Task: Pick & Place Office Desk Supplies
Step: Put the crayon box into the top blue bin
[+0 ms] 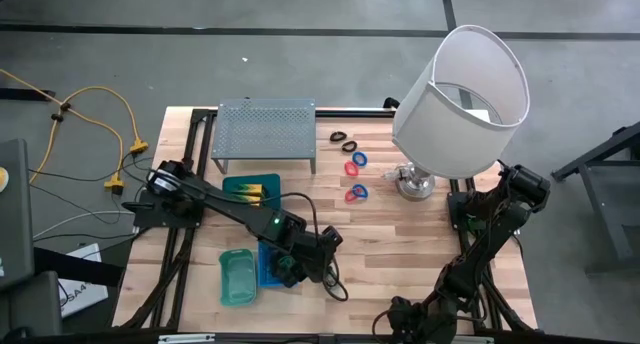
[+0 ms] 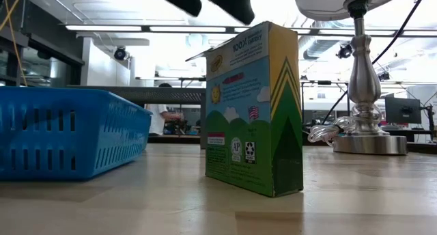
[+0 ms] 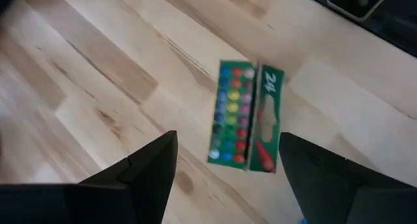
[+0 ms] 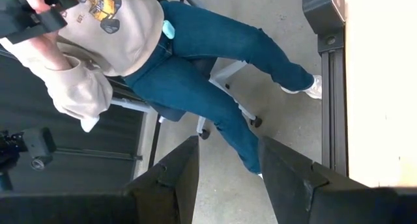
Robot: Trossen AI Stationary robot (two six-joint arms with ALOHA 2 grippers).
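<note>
The left end effector (image 3: 225, 168) hangs over a green and yellow cardboard crayon box (image 3: 246, 115) that stands upright on the wooden tabletop (image 1: 400, 254), its fingers spread wide with nothing between them. In the left wrist view the box's open top shows rows of coloured crayon tips, and the two dark fingers (image 3: 146, 168) straddle the space just short of it, so the pose reads as a lining-up for a grasp from above. In the low view the box (image 2: 256, 108) stands between a blue slotted plastic basket (image 2: 68, 129) and the silver base of a white-shaded lamp (image 2: 365, 91), apart from both, with the fingertips just above its top edge. That upright stance leaves only the narrow top to close on, and a nudge could tip it.

Beyond the box, beside the lamp base, small red and blue rings (image 1: 356, 164) and black loops (image 1: 343, 140) lie loose on the wood, near a grey perforated metal rack (image 1: 265, 132).

The right end effector (image 4: 228, 165) waits off the tabletop's edge near the lamp side, fingers partly apart and empty, facing a seated person (image 4: 163, 48).
</note>
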